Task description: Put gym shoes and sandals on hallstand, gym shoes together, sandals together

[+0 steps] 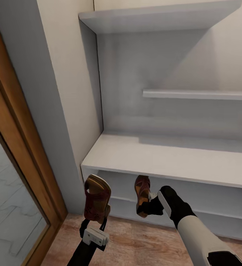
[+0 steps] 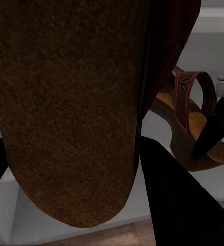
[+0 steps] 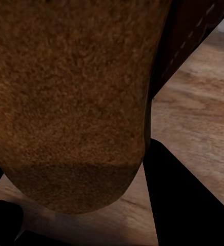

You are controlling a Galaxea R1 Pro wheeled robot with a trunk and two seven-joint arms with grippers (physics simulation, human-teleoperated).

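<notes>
Sandals, brown leather with tan insoles and reddish patterned straps, both off the light wood-plank floor (image 1: 135,240). Left sandal (image 1: 97,199) pinched upright in the left tool (image 1: 95,221); right sandal (image 1: 142,195) clamped in the right tool (image 1: 150,205), toe up. Both hang just in front of the pale grey-white hallstand (image 1: 165,159), at its lower open shelf level, near its left end. Wooden door frame (image 1: 21,147) further left.

Soft, even light is falling across the hallstand (image 1: 165,159), leaving no glare. A broad diagonal shadow is spreading over its back panel below the upper shelf (image 1: 161,16), and the recess under its top board is lying dim. Both wrist views are showing a sandal sole (image 2: 65,107) looming close, grainy and slightly soft.
</notes>
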